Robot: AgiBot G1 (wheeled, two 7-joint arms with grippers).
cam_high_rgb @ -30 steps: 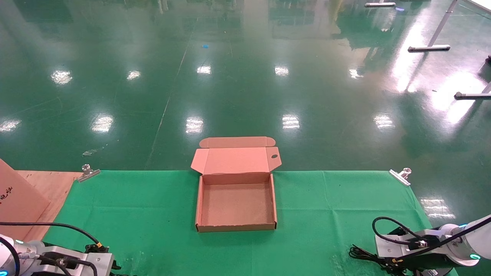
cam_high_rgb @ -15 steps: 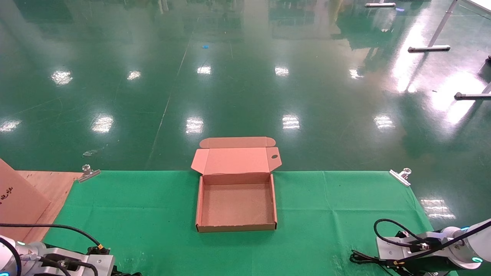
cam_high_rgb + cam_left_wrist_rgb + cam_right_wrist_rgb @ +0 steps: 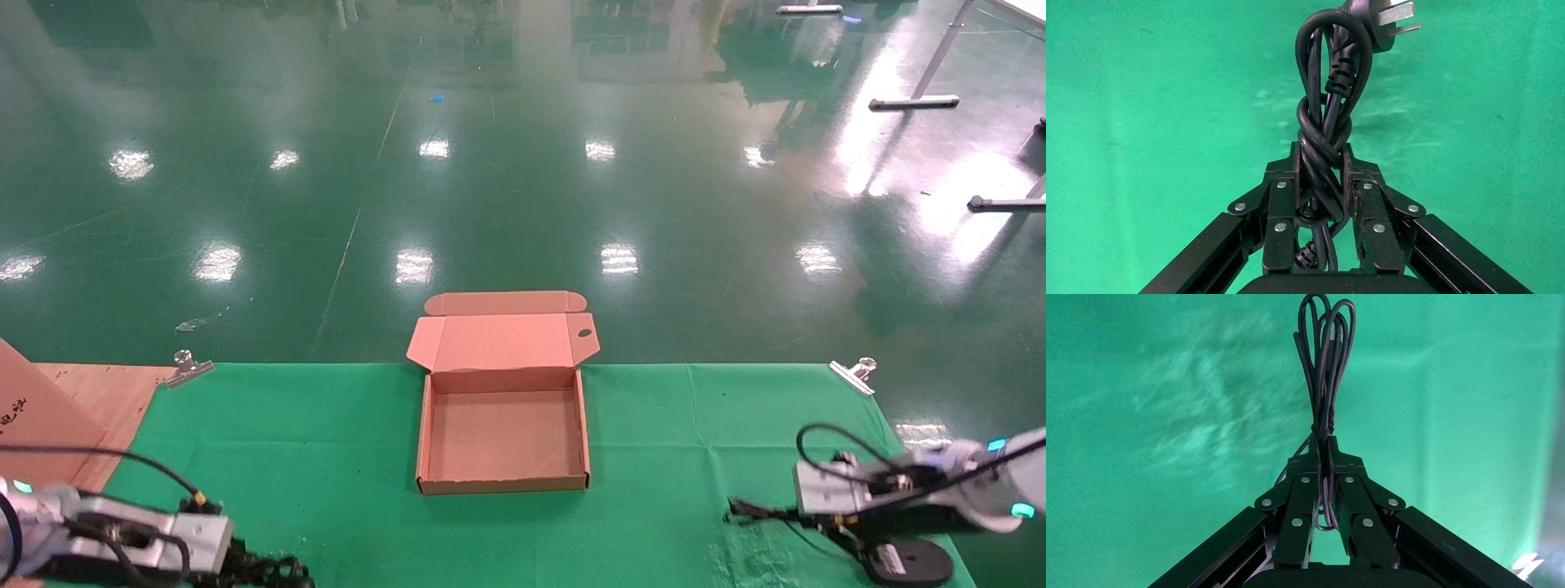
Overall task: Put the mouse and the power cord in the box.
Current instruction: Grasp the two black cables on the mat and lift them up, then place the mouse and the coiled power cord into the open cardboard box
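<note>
The box [image 3: 425,433] lies open in the middle of the green cloth, lid folded back and nothing inside. At the near left, my left gripper [image 3: 245,563] is shut on the power cord [image 3: 278,567]. The left wrist view shows the twisted black power cord [image 3: 1329,92] clamped in that gripper [image 3: 1321,162], its plug [image 3: 1379,21] beyond the tips. At the near right, my right gripper [image 3: 772,514] is shut on the mouse's thin looped cable [image 3: 1324,361], seen pinched in that gripper [image 3: 1322,454]. The mouse [image 3: 911,562] sits below the right arm near the front edge.
A brown panel with black markings [image 3: 33,416] leans on a wooden board [image 3: 106,392] at the left. Metal clips [image 3: 186,367] [image 3: 854,374] pin the green cloth [image 3: 327,457] at the table's far corners; shiny green floor lies beyond that far edge.
Both arms have risen, carrying what they grip. The right gripper moved up and slightly left with the cable bundle, and the mouse has come into view beneath it.
</note>
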